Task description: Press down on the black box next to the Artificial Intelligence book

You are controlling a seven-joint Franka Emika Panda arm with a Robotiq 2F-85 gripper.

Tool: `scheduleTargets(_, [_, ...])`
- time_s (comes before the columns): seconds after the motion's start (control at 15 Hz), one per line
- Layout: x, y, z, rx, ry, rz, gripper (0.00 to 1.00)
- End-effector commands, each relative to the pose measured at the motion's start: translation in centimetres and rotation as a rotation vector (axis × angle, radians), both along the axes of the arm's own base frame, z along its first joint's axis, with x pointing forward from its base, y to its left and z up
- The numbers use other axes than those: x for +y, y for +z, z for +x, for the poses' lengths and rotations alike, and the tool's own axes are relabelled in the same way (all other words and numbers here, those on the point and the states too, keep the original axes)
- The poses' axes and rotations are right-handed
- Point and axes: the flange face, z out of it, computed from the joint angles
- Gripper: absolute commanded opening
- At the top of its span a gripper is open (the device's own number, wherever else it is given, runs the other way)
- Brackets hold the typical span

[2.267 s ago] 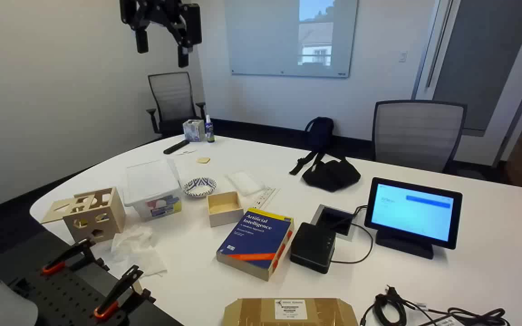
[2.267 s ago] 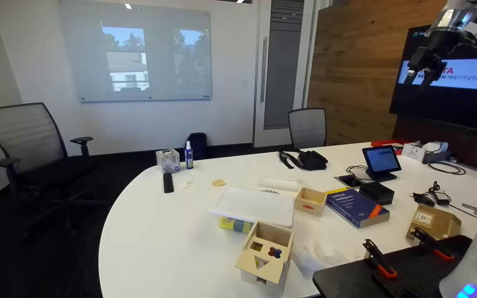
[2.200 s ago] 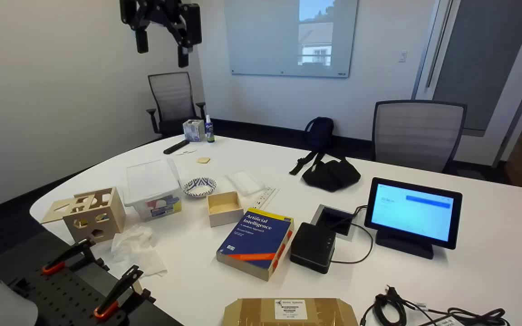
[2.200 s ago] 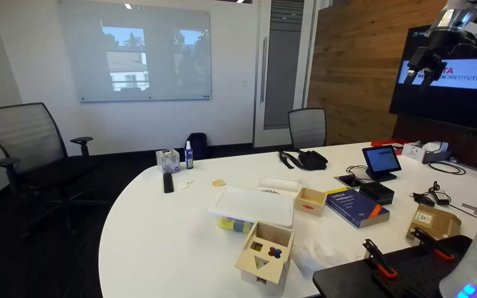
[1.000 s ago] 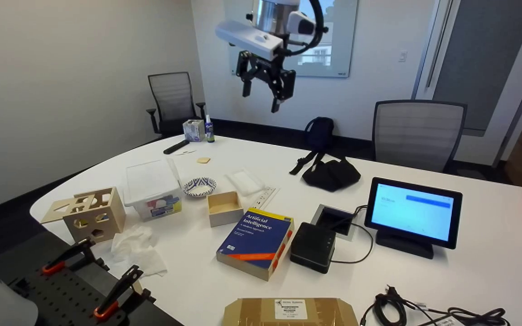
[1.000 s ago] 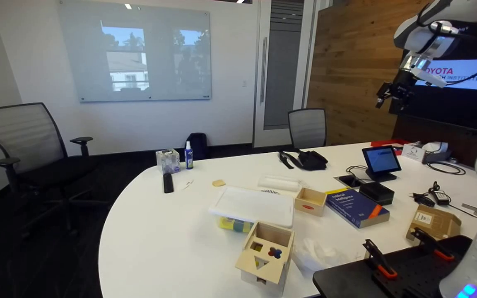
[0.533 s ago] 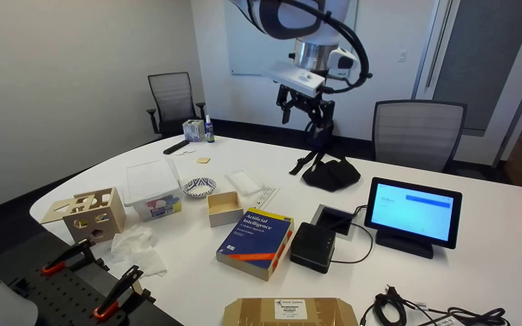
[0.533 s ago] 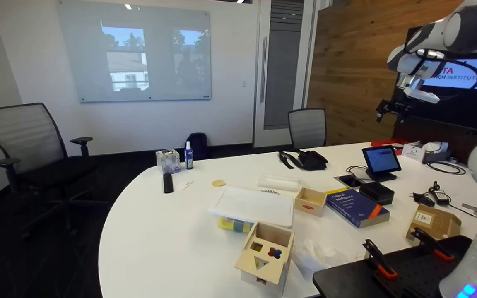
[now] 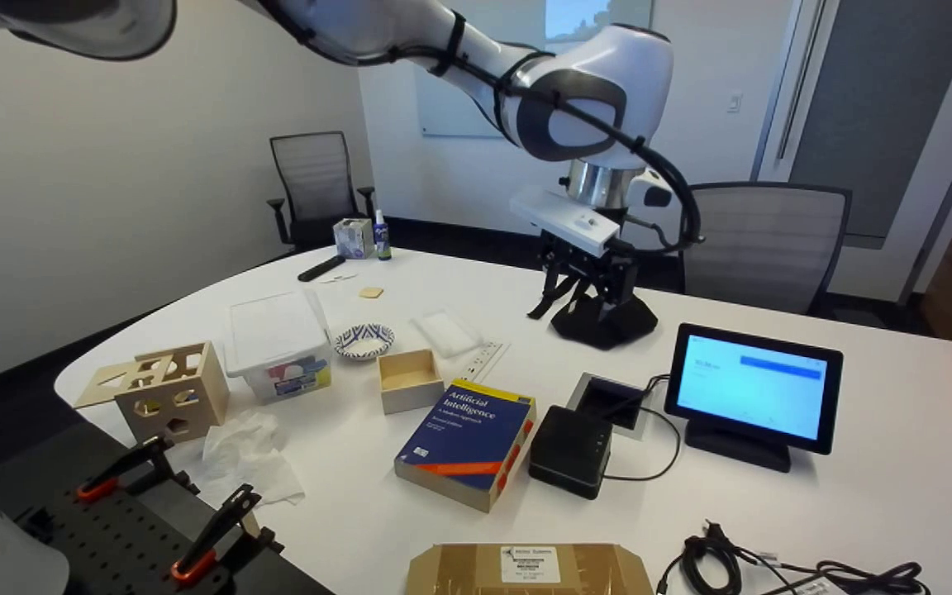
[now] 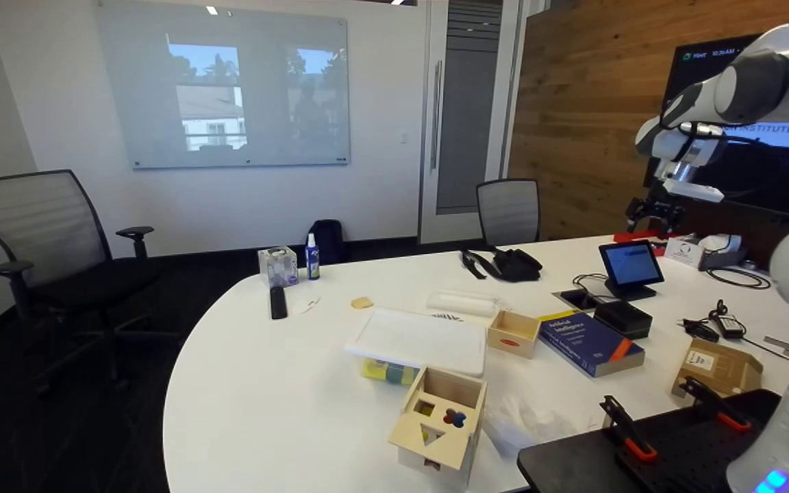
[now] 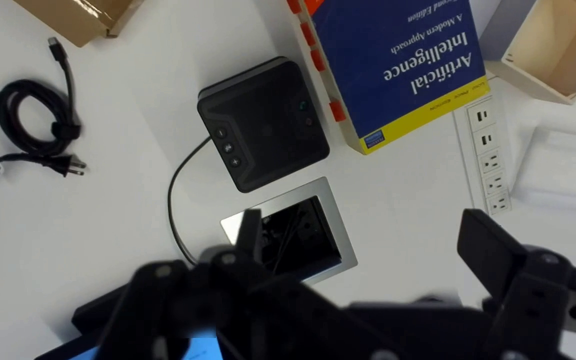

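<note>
- The wrist view is showing the pincer (image 11: 363, 227) standing wide.
- There, the black box (image 11: 265, 125) is lying on the desk (image 11: 133, 215), just beside the Artificial Intelligence book (image 11: 408, 65), showing readable button symbols (image 11: 227, 147).
- Only in an exterior view, a wall screen (image 10: 764, 174) is appearing.

Black box (image 11: 268, 125): open from directly above. One flank: slim gap, then thick Artificial Intelligence book (image 11: 398, 67). Opposite flank: cable (image 11: 170, 200) looping outward; farther out, propped tablet (image 9: 753, 388). Toward cardboard package (image 10: 727, 368): open passage.
</note>
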Motion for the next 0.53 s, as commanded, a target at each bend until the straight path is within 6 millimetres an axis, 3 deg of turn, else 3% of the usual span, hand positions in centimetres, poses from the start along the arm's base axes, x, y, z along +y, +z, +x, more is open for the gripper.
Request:
scheduleTargets(0.0, [-1.0, -3.7, 0.3, 0.016, -0.037, -0.022, 1.00])
scheduleTargets(0.47, [-1.5, -13.4, 0.2, 0.075, -0.055, -0.045, 1.00])
